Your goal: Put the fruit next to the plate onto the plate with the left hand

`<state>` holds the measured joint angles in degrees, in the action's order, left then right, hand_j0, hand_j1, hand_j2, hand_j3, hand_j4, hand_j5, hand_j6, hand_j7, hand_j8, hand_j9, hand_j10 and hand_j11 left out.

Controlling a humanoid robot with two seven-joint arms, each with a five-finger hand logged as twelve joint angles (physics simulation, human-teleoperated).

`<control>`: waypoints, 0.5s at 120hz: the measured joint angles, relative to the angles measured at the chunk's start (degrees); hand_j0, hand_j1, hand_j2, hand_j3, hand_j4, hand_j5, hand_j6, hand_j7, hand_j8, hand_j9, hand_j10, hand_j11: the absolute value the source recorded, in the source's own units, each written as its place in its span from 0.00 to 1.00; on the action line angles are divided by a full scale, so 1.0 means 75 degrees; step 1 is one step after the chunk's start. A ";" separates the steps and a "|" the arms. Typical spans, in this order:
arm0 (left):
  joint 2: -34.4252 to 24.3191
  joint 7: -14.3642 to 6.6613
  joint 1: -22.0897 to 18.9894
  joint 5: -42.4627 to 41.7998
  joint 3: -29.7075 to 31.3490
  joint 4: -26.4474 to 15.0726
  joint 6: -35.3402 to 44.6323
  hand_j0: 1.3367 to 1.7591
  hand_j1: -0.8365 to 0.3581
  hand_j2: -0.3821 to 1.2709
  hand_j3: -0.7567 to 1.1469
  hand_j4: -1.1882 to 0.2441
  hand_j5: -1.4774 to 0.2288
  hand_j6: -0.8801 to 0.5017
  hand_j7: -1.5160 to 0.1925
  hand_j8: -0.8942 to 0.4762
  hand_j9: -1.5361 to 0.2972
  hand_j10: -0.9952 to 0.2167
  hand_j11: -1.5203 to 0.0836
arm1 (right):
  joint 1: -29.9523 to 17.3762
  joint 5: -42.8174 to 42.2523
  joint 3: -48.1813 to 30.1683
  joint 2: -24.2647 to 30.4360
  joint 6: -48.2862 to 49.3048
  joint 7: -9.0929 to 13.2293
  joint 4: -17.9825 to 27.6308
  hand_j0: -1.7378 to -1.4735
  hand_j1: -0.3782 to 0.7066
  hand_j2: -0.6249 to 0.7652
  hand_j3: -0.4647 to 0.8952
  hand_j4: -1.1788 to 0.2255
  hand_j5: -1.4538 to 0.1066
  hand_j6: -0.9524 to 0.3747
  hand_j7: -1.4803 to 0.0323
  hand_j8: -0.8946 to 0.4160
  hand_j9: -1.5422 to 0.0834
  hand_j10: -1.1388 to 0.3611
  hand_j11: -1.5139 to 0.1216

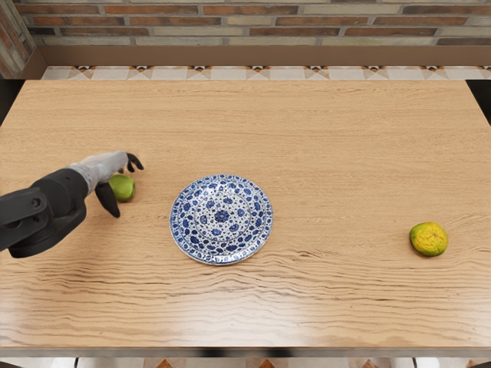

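— How many fruits are on the table?

— Two. A lime lies left of the plate, near it but not touching. An orange, yellow with green patches, sits toward the right edge, well apart from everything else.

— And plates?

— One plate, blue and white with a dense pattern, a little left of the table's middle. Both fruits lie on the bare wood, off the plate.

— Arms?

— One shows. The left arm comes in from the left edge, and the left hand is at the lime.

— Is it holding the lime?

— No, the hand is wide. The dark fingers reach past the lime on its far side, with a gap showing between them and the fruit. The thumb points down on the near side, just beside the lime's left edge. Whether the thumb touches it I cannot tell.

— So where is the lime, exactly?

— On the table, between the thumb and the fingers, with the plate to its right.
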<state>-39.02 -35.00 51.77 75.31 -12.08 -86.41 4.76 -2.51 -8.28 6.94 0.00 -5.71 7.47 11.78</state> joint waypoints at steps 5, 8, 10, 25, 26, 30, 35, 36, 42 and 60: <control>0.0000 0.0000 -0.0012 0.0003 0.0006 0.0001 0.0011 0.76 0.64 0.28 0.40 0.58 0.59 0.37 0.62 0.39 0.59 0.52 0.66 | -0.0001 -0.0002 0.0000 0.0000 0.0000 0.0000 0.0000 0.30 0.05 0.45 0.34 0.83 0.92 0.70 0.96 0.67 0.94 0.75 0.91; 0.0000 0.0000 -0.0015 0.0004 0.0009 0.0001 0.0016 0.76 0.62 0.28 0.40 0.57 0.58 0.36 0.60 0.38 0.57 0.51 0.65 | -0.0001 -0.0001 0.0000 0.0000 0.0000 0.0000 0.0000 0.30 0.05 0.45 0.34 0.83 0.92 0.70 0.96 0.67 0.94 0.75 0.91; 0.0000 0.0000 -0.0013 0.0005 0.0010 0.0001 0.0018 0.76 0.61 0.28 0.40 0.56 0.57 0.35 0.59 0.37 0.57 0.50 0.64 | 0.0000 0.0000 0.0000 0.0000 0.0000 0.0000 0.0000 0.30 0.05 0.45 0.34 0.83 0.92 0.70 0.96 0.67 0.94 0.75 0.91; 0.0000 0.0000 -0.0023 0.0003 0.0015 0.0002 0.0029 0.76 0.53 0.29 0.40 0.50 0.51 0.30 0.54 0.33 0.51 0.44 0.57 | 0.0000 0.0001 0.0000 0.0000 0.0000 0.0000 0.0000 0.30 0.05 0.45 0.34 0.83 0.92 0.70 0.96 0.67 0.94 0.75 0.91; 0.0000 0.0000 -0.0024 0.0003 0.0016 0.0002 0.0029 0.76 0.53 0.29 0.40 0.50 0.51 0.30 0.53 0.33 0.51 0.43 0.57 | 0.0000 0.0000 0.0000 0.0000 0.0000 0.0000 0.0000 0.30 0.05 0.45 0.34 0.83 0.92 0.70 0.96 0.67 0.94 0.75 0.91; 0.0000 0.0000 -0.0024 -0.0002 0.0016 0.0002 0.0030 0.76 0.51 0.29 0.40 0.49 0.50 0.28 0.52 0.31 0.49 0.42 0.55 | 0.0001 0.0001 0.0000 0.0000 0.0000 0.0000 0.0000 0.30 0.05 0.45 0.34 0.83 0.92 0.70 0.96 0.67 0.94 0.75 0.91; -0.0005 0.0001 -0.0024 -0.0012 0.0016 0.0001 0.0031 0.76 0.49 0.31 0.40 0.47 0.48 0.27 0.50 0.30 0.48 0.40 0.54 | 0.0001 0.0001 0.0000 0.0000 0.0000 0.0000 0.0000 0.30 0.05 0.45 0.34 0.83 0.92 0.70 0.96 0.67 0.94 0.75 0.91; -0.0003 0.0000 -0.0024 -0.0014 0.0017 0.0001 0.0031 0.76 0.49 0.31 0.40 0.47 0.48 0.27 0.50 0.30 0.47 0.40 0.53 | 0.0001 0.0001 0.0000 0.0000 0.0000 0.0000 0.0000 0.30 0.05 0.45 0.34 0.83 0.92 0.70 0.96 0.67 0.94 0.75 0.91; -0.0011 0.0000 -0.0024 -0.0037 0.0017 0.0001 0.0031 0.76 0.48 0.34 0.40 0.45 0.45 0.28 0.48 0.31 0.45 0.38 0.51 | -0.0001 0.0001 0.0000 0.0000 0.0000 0.0000 0.0000 0.30 0.05 0.45 0.34 0.83 0.92 0.70 0.96 0.67 0.94 0.75 0.91; 0.0001 0.0000 -0.0066 -0.0042 0.0012 0.0001 0.0044 0.75 0.46 0.36 0.40 0.40 0.42 0.29 0.43 0.32 0.41 0.33 0.45 | -0.0002 0.0002 0.0000 0.0000 0.0000 0.0000 0.0000 0.30 0.05 0.45 0.34 0.83 0.92 0.70 0.96 0.67 0.94 0.75 0.91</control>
<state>-39.02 -35.00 51.27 74.99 -11.99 -86.40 5.09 -2.53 -8.27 6.94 0.00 -5.71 7.47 11.78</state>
